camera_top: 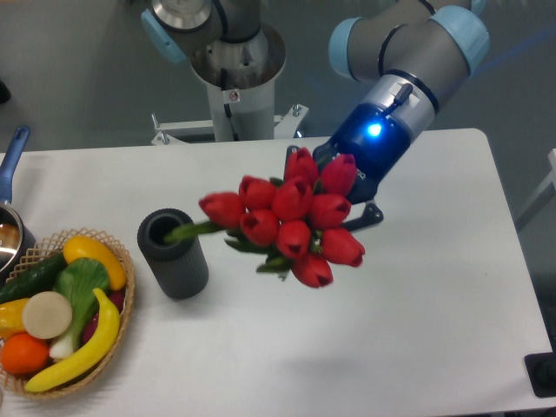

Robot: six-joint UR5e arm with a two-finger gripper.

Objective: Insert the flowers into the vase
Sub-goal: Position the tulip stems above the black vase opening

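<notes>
— Gripper, hidden behind the buds: is it clamped on the flowers?

— Seemingly, though its jaws can't be seen. In view, only a leaf overlaps the vase mouth from its right side; the bunch is roughly upright, so moving over the vase and lowering remain.

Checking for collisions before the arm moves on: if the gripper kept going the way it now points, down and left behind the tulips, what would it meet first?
Likely the dark grey cylindrical vase; the red tulip bunch hides the gripper, so depth is uncertain.
</notes>
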